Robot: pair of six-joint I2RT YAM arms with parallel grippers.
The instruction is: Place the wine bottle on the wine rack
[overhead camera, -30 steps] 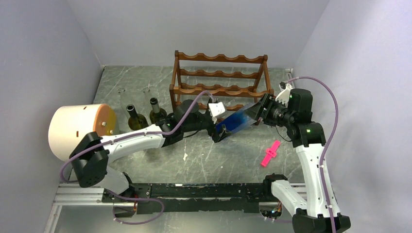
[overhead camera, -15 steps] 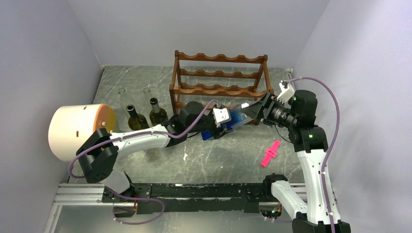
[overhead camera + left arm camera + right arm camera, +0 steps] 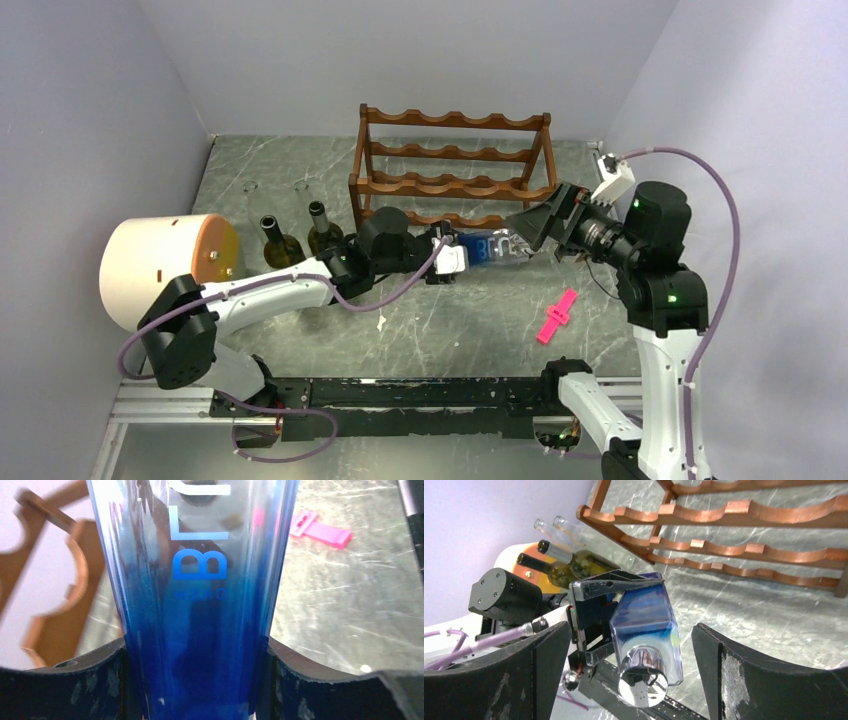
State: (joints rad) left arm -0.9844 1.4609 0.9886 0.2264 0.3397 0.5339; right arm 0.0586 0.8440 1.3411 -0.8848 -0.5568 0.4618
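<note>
Glass fills most of my left wrist view: the bottle runs off the top edge. Of its lettering I read only "Br", and a smaller line below is too blurred to make out. Its base is buried in my left pincer, which is clenched on it with a pad pressed to either side. The blue deepens toward that end and thins to clear toward the neck; whether it is liquid or tinted glass I cannot tell. The rack is a brown blur at the left of that view.

From above, the bottle lies about level, cap toward the right, just in front of the rack's lowest tier and not on any rail. My left arm and the bottle cover part of that bottom rail, so from there I cannot tell whether glass touches wood. My right wrist view shows bare table between them.

My right pincer is released, fingers spread wide either side of the silver cap, touching neither cap nor glass.

Left of the rack are two green bottles, and behind them two clear ones so faint that only their necks show. A white drum with an orange end lies at the table's left edge. A pink clip lies near my right arm.
</note>
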